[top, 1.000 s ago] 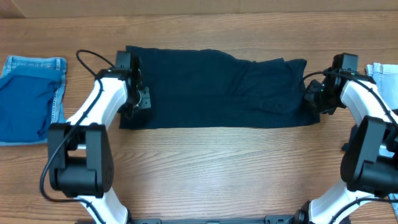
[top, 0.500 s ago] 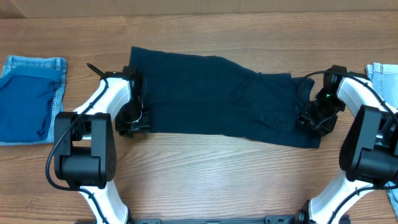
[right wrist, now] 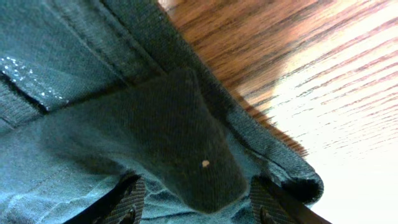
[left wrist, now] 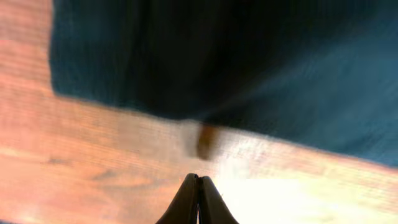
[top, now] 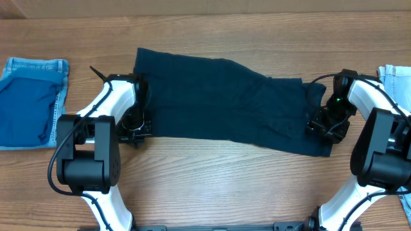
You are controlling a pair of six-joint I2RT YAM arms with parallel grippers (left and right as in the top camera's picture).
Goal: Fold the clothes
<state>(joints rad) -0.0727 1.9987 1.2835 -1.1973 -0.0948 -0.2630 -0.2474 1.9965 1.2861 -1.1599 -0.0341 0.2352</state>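
Left claw, overhead view: the left gripper sits at centre left of the frame, at the lower left corner of the dark garment. Its fingers cannot be made out from above.
Right claw, overhead view: the right gripper sits at centre right, over the garment's lower right corner.
Garment, overhead view: it lies as a long band across the middle of the wooden table. The lower edge slopes down toward the right, and there are creases right of centre.
Other cloth, overhead view: a blue denim piece lies at far left, well apart from the garment. A pale denim edge shows at far right.
Left claw, left wrist view: the fingertips at bottom centre are pressed together with nothing between them, over bare wood. The blurred garment fills the upper part of the frame.
Right claw, right wrist view: its fingers are spread at the lower edge of the frame, with a raised fold of the garment standing between them. Whether they touch it I cannot tell. A hem runs toward the lower right, and bare wood shows at upper right.
Step in hand, judged: the garment is being laid flat ahead of a fold.
Doing it well, judged: square the sloping lower edge and flatten the creases first. Both claws should then pinch matching corners, lift together and keep the cloth taut so the edges meet evenly.
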